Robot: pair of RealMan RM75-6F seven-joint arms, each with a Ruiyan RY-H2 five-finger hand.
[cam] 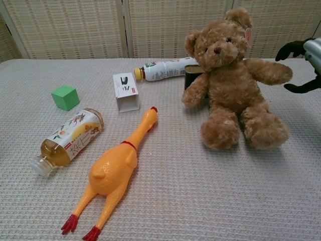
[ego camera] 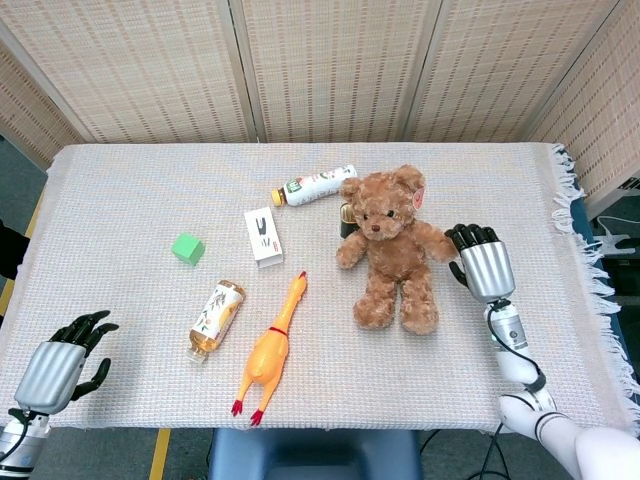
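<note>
A: What carries everything?

B: A table [ego camera: 120, 190] under a pale woven cloth with a fringe along its right edge. Woven reed screen panels [ego camera: 330, 60] stand behind the far edge, and a strip of grey floor shows past the left edge.

A: Where is the right hand?

B: The right hand [ego camera: 482, 262] hovers over the right half of the table, back turned up, fingers spread and holding nothing. Its dark fingertips are just beside the outstretched arm of the teddy bear [ego camera: 392, 245]; I cannot tell whether they touch the fur. In the chest view the hand [cam: 307, 60] shows at the right margin, close to that same paw.

A: And the bear itself?

B: It sits right of the table's middle, facing the near edge, with a dark can [ego camera: 346, 220] tucked behind it.

A: The left hand?

B: The left hand [ego camera: 62, 362] hovers over the near left corner, fingers loosely curled but apart, empty. Nearest to it is a tea bottle [ego camera: 215, 320] lying on its side, well apart from the hand.
</note>
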